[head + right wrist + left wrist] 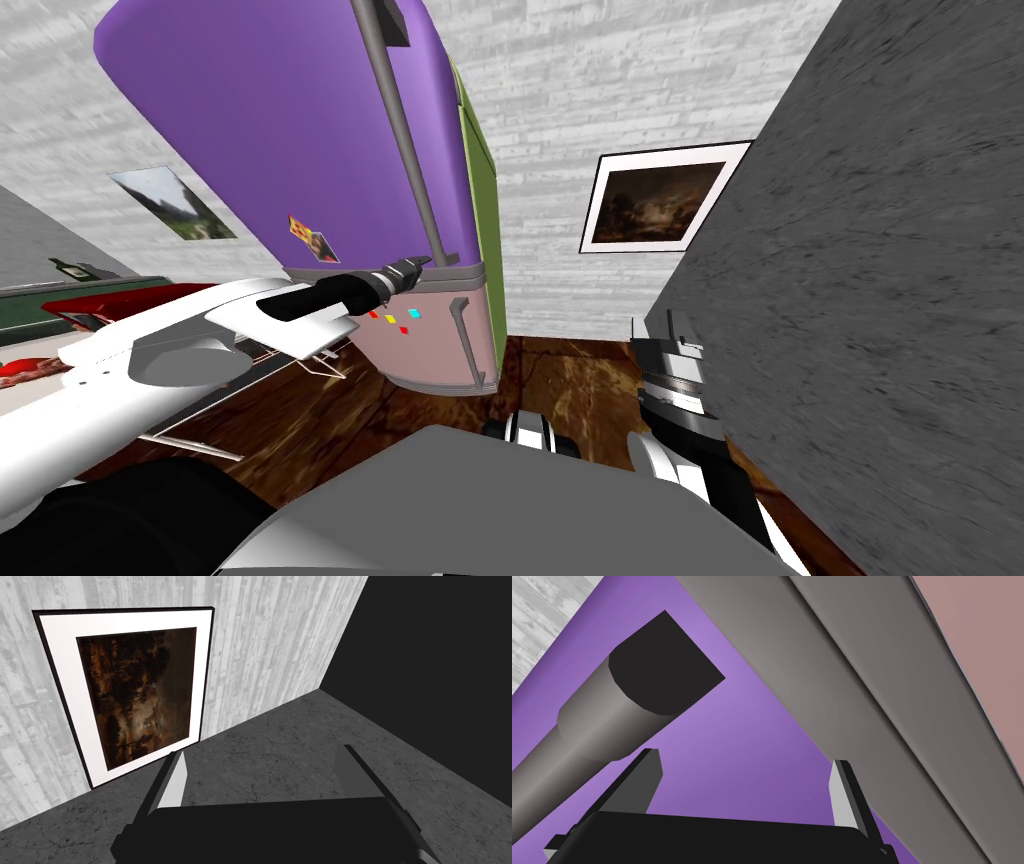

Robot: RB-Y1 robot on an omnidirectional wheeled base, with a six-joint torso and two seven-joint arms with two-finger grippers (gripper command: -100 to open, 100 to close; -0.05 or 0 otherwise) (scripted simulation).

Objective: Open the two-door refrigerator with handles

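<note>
The left gripper (pixel 418 263), blades apart with only the purple upper door (pixel 240 100) between them, hovers just beside the lower end of the long grey handle (pixel 400 130) of the refrigerator (pixel 440 330), which stands on the brown floor (pixel 560 385) against the pale wall (pixel 560 90). I'd judge that door stiff and fairly heavy on its hinges and the bar smooth and rigid, so the blades should close squarely across the bar near its foot. Over by the dark grey wall (pixel 880 300), the right gripper (pixel 683 348) hangs empty, blades apart.
</note>
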